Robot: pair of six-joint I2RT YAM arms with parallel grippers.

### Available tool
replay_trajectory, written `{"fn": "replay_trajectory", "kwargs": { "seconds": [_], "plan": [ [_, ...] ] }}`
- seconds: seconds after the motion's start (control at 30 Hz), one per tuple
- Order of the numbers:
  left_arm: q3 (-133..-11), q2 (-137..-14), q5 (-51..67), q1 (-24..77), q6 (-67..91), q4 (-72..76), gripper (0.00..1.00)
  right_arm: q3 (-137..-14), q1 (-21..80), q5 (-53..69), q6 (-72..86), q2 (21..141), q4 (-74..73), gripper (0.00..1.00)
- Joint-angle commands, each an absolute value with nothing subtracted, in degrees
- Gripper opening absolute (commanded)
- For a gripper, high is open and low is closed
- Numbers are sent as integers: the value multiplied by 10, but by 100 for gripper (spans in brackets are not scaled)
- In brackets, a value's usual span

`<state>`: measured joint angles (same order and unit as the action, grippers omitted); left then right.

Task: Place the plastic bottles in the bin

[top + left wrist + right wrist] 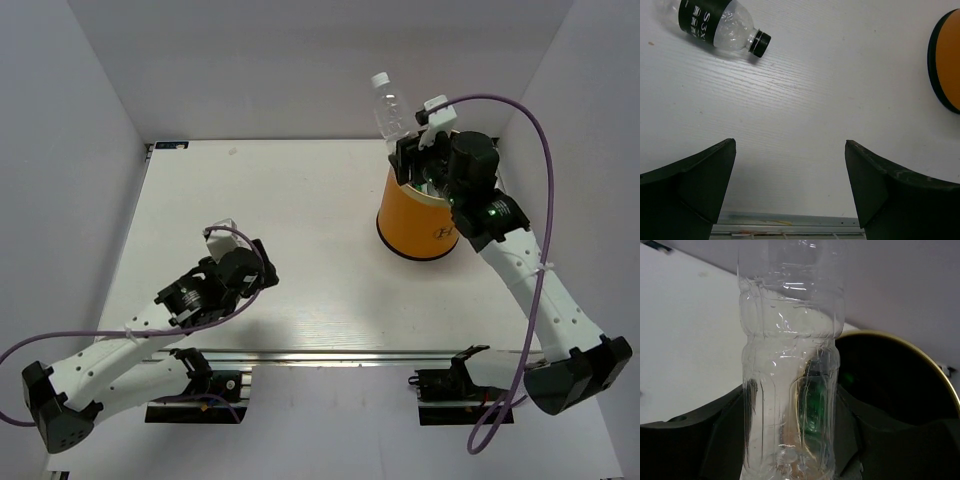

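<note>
Clear bottle [388,108] sticks up at the orange bin's [418,222] far rim, upper right, pinched by the right fingers [722,440]. Left fingers [690,185] are spread wide over the tabletop [805,100], lower left.

Robotics lab test cell: white tabletop [300,220] boxed in by plain white walls [70,120]. Two robot arms [130,350] on an aluminium rail [330,355] — purple cables [548,170] exposed.

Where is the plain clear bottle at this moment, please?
In the top view, the clear bottle is held cap-up in the right claw, over the orange bin's rim, far right of the table.
</note>
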<state>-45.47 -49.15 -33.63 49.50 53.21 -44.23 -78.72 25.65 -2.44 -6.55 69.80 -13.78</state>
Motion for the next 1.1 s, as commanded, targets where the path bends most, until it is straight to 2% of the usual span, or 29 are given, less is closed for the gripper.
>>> {"fn": "replay_trajectory", "kwargs": {
  "seconds": [0.0,0.3,0.4,0.5,0.53,0.7,0.83,1.07],
  "plan": [
    [-473,-498,-362,493,625,-468,100,-740,236,-99,-105,705,-97,0],
    [-496,-528,-413,493,683,-515,100,-733,144,-75,-111,743,-92,0],
    [-490,-533,-418,486,683,-515,100,-742,129,-52,-114,757,-107,6],
    [-484,-547,-418,475,695,-512,100,-751,114,-6,-127,766,-143,65],
    [-470,-547,-418,469,695,-507,100,-751,108,32,-134,759,-155,90],
    [-459,-591,-402,448,707,-472,100,-704,100,65,-160,691,-129,90],
    [-497,-647,-395,423,724,-465,100,-701,93,81,-153,638,-147,90],
    [-541,-745,-400,372,787,-465,100,-650,95,124,-137,446,-179,90]
  ]
}}
